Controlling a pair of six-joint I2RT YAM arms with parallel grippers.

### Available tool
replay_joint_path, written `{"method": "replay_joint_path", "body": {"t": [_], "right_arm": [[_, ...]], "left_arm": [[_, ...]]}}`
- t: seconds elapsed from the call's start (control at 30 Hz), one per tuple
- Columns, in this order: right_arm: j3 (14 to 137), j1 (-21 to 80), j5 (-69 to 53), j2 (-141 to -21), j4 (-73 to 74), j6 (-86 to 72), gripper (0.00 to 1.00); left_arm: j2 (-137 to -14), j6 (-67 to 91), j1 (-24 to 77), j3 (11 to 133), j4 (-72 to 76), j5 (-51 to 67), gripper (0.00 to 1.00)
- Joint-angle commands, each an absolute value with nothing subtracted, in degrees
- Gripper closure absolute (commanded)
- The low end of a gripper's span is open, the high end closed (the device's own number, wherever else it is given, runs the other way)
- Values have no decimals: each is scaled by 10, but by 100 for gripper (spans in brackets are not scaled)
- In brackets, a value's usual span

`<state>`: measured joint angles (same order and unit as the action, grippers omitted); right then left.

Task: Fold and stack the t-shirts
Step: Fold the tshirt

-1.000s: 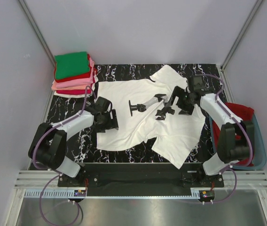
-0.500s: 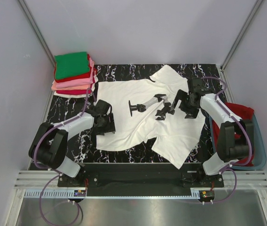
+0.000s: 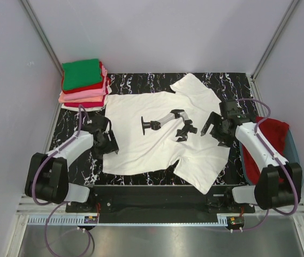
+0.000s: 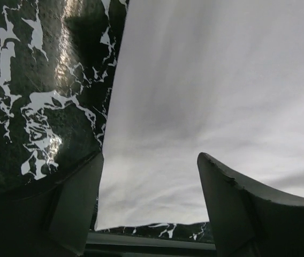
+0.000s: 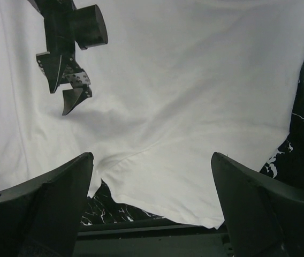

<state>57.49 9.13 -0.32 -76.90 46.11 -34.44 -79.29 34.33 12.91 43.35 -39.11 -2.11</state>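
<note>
A white t-shirt (image 3: 152, 144) with a black chest print (image 3: 168, 120) lies spread flat on the black marble table (image 3: 227, 83). My left gripper (image 3: 109, 145) is open and empty, low over the shirt's left edge. In the left wrist view the gripper (image 4: 151, 156) has the white cloth (image 4: 221, 80) and its hem between the fingers. My right gripper (image 3: 215, 131) is open and empty over the shirt's right side. In the right wrist view the gripper (image 5: 152, 155) sits above a sleeve and side seam (image 5: 195, 96), with the print (image 5: 66, 43) at top left.
A stack of folded tees, green on top of red, pink and white (image 3: 83, 81), sits at the back left corner. A blue tub (image 3: 296, 160) holding red cloth (image 3: 272, 134) stands off the table's right edge. Grey walls enclose the cell.
Both grippers have moved outward and toward the near edge, left going left, right going right. The shirt has shifted left and lies flatter, with its left edge straightened.
</note>
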Motion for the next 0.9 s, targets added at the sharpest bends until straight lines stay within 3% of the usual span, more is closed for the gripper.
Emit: {"method": "replay_joint_path", "body": {"t": [0.0, 0.2, 0.47, 0.87], "right_arm": [[558, 104, -14, -701, 474, -375, 2], [530, 169, -28, -650, 488, -409, 2], [505, 207, -46, -626, 490, -426, 2], [485, 207, -47, -592, 509, -423, 2]], "left_arm": [[-698, 356, 157, 485, -440, -36, 22], [-559, 446, 202, 453, -544, -45, 21], [-458, 565, 222, 338, -538, -54, 25], [-515, 602, 225, 275, -446, -117, 30]]}}
